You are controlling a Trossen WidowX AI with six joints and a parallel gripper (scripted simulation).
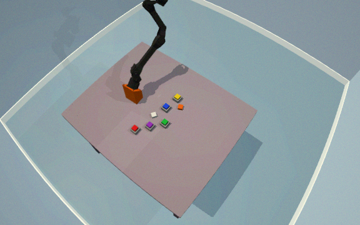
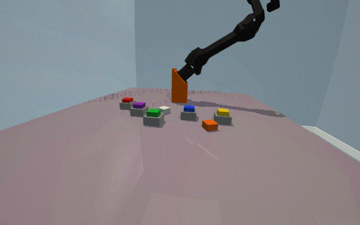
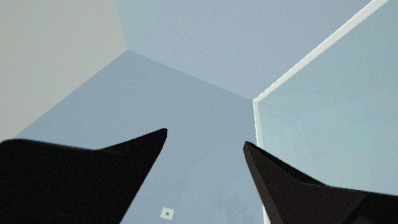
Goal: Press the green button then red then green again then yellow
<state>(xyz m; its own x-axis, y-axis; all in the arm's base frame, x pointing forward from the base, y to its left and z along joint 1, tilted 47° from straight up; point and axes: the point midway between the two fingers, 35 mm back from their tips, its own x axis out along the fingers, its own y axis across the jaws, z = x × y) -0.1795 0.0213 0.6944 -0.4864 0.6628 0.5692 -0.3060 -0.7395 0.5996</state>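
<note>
The green button (image 1: 164,122) (image 2: 154,112) is on a grey base, at the front of the group in the exterior view. The red button (image 1: 134,128) (image 2: 127,100) is at the left end of its row. The yellow button (image 1: 177,97) (image 2: 223,112) is at the far right of the group in the exterior view. All three caps stand raised. My gripper (image 3: 205,138) is open and empty in the wrist view, its two dark fingers wide apart and pointing at the room walls. It is raised high, away from the buttons; its fingers are out of frame in the top and exterior views.
A purple button (image 1: 149,125) (image 2: 139,105) sits between red and green. A blue button (image 1: 165,107) (image 2: 189,109) sits between green and yellow. A white block (image 1: 154,114) (image 2: 164,109) lies near purple. An orange block (image 1: 180,107) (image 2: 210,125) lies near yellow. The orange arm mount (image 1: 132,94) (image 2: 179,90) stands behind.
</note>
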